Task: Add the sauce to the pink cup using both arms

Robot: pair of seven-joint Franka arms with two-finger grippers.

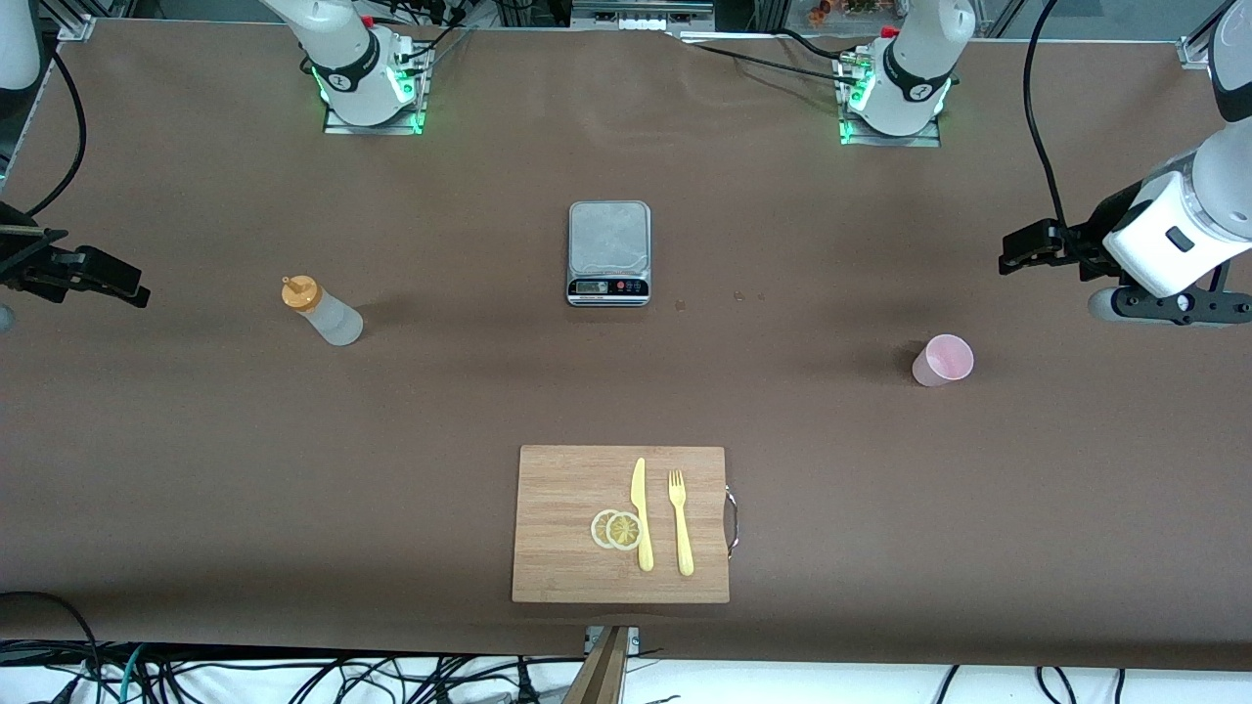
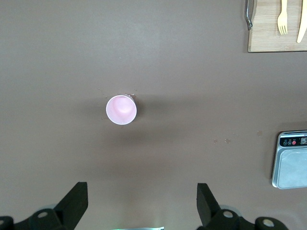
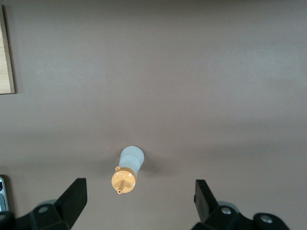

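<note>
Evidently nothing had been grasped yet. Lower centre of the front view lay a cutting board (image 1: 577,518); above it, the pink cup (image 1: 944,359) stood at mid-right and the sauce (image 1: 323,311) at mid-left. A square, upright grip on each was judged best. The left gripper (image 1: 1022,250) and right gripper (image 1: 108,281) were held spread and empty at the frame's edges.

In the front view, the sauce (image 1: 324,311) stands mid-left, the scale (image 1: 608,253) upper centre, the pink cup (image 1: 943,360) mid-right, the cutting board (image 1: 567,548) lower centre.
</note>
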